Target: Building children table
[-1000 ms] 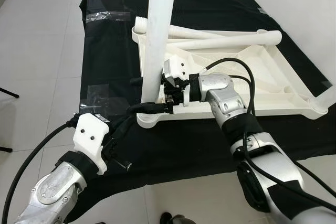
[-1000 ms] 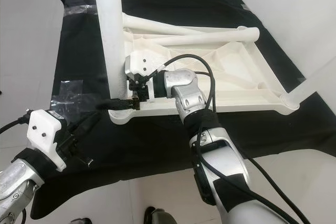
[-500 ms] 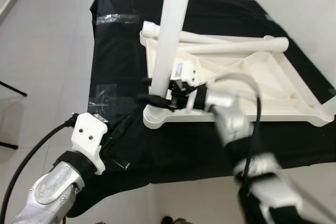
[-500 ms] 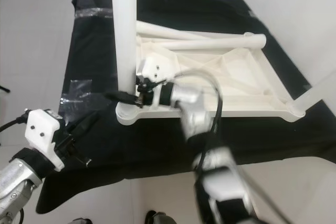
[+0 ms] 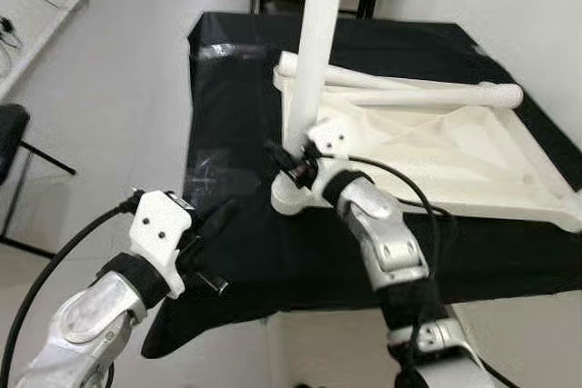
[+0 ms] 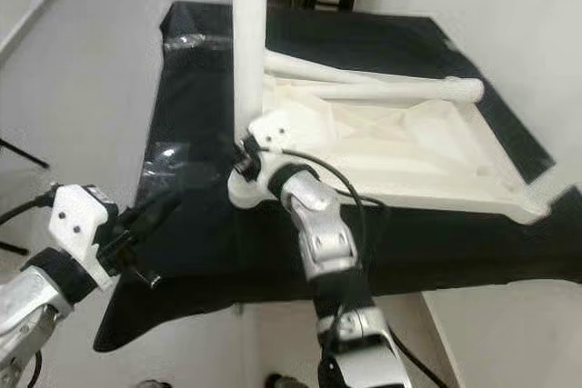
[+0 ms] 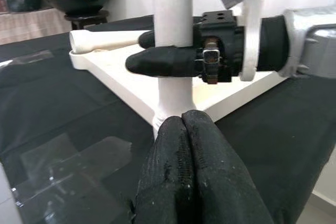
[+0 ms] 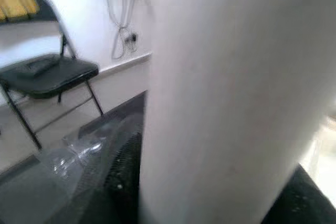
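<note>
The right pincer (image 5: pixel 289 163) is clamped on the upright white plastic table leg (image 5: pixel 317 52) just above its socket — one black finger (image 7: pixel 157 61) wraps across the tube. Behind it lies the upturned white plastic children's table top (image 5: pixel 436 156), two loose white legs (image 5: pixel 409 94) on it, all on the black-covered tabletop (image 5: pixel 227 106). The left pincer (image 7: pixel 190 129), fingers pressed together, hovers just short of the leg's base.
</note>
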Tool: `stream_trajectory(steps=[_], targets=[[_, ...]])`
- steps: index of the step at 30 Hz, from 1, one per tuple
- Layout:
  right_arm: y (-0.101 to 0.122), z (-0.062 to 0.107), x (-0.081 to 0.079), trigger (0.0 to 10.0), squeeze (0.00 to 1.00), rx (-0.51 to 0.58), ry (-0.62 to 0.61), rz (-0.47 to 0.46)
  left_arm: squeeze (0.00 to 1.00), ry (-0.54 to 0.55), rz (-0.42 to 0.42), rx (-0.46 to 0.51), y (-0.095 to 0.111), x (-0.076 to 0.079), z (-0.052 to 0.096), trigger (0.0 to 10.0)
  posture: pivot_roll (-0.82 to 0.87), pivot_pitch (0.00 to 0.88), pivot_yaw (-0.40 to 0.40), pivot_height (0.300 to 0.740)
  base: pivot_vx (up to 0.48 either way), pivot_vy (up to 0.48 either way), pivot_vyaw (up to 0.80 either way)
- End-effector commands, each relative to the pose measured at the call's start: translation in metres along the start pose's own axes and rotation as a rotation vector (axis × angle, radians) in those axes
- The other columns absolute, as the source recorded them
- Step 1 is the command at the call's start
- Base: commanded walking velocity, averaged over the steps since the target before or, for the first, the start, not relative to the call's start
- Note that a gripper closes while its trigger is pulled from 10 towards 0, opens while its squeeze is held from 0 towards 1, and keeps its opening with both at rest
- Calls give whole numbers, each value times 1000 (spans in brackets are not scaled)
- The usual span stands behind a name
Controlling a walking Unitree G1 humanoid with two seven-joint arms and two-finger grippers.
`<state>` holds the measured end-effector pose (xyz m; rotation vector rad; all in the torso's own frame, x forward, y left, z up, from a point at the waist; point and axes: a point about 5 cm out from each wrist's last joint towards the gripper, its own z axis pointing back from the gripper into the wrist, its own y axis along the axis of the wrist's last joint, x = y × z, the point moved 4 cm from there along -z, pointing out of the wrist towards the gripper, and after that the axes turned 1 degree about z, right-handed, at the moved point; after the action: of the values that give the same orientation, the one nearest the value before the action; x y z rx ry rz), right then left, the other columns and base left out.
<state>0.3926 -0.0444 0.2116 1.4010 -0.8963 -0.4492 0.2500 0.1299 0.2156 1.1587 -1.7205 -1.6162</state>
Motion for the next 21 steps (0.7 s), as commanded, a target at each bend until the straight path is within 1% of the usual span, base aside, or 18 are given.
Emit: stream_trajectory(steps=[1,2,5,6,7,9,10,12,14,16,17,18,19,21], targets=[[-21,2,-6,10000,1000,-81,101,-16,0,-2,15,-9,-3,1,0,10000,104,217,-137,740,0,0,0],[-12,-2,-10,10000,1000,-39,181,-20,0,-3,15,-7,-3,1,-1,10000,104,217,-137,740,0,0,0],[-6,-1,-15,10000,1000,-27,198,-20,0,-5,15,-6,-2,1,-1,10000,104,217,-137,740,0,0,0],[7,1,-20,10000,722,19,289,-3,0,-9,17,-6,-3,2,-1,10000,101,213,-138,740,0,0,0],[17,4,-24,10000,0,55,390,4,0,-11,19,-4,-3,3,-2,10000,101,209,-145,740,0,0,0],[17,4,-24,10000,0,55,390,4,0,-11,19,-4,-3,3,-2,10000,101,209,-145,740,0,0,0],[24,7,-28,10000,0,81,464,10,0,-13,20,-3,-3,4,-2,10000,103,210,-145,740,0,0,0],[28,10,-37,10000,0,101,626,27,0,-14,22,-1,-3,4,-3,10000,114,208,-146,740,0,0,0],[28,10,-42,10000,0,104,722,30,0,-13,22,0,-2,5,-3,10000,120,207,-147,740,0,0,0],[28,10,-42,10000,0,104,722,30,0,-13,22,0,-2,5,-3,10000,120,207,-147,740,0,0,0],[29,9,-42,10000,0,105,747,27,0,-13,22,1,-2,5,-3,10000,120,207,-147,740,0,0,0],[31,4,-40,10000,0,109,765,4,0,-14,21,1,-2,5,-3,10000,121,207,-148,740,0,0,0],[33,-1,-38,0,0,111,770,-27,0,-16,20,1,-2,6,-3,10000,125,206,-153,740,0,0,0],[34,-3,-38,0,0,108,782,-39,0,-17,19,1,-2,7,-3,10000,130,207,-155,740,0,0,0]])
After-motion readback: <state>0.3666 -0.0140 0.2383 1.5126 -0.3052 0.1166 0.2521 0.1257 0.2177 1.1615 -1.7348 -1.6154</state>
